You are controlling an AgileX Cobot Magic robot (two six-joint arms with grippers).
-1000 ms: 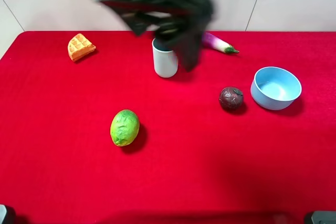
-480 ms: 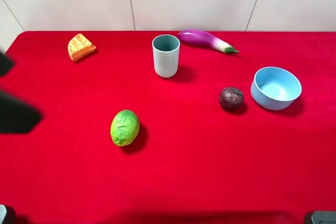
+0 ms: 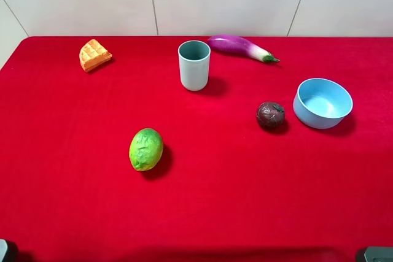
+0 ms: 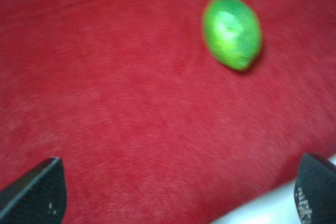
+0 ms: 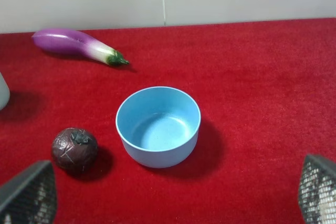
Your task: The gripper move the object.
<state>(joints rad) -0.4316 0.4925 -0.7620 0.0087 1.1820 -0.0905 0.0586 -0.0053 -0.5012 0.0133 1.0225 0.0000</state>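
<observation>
The object, a small round dark purple-brown wrinkled fruit (image 3: 270,115), lies on the red cloth just left of the blue bowl (image 3: 323,102). It also shows in the right wrist view (image 5: 74,149), beside the bowl (image 5: 158,126). My right gripper (image 5: 173,195) is open and empty, some way back from the fruit and bowl. My left gripper (image 4: 176,198) is open and empty above bare red cloth, with the lime (image 4: 232,33) ahead of it. In the high view only dark corners of the arms show at the bottom edge.
A green lime (image 3: 146,149) lies left of centre. A pale green cup (image 3: 194,65) stands at the back middle, a purple eggplant (image 3: 241,47) behind it to the right, and a waffle piece (image 3: 94,54) at the back left. The red table (image 3: 215,200) ends at a white wall.
The dark blurred arm that was over the cup a second ago swept to the left edge and is now out of the high view. The objects have not moved.
</observation>
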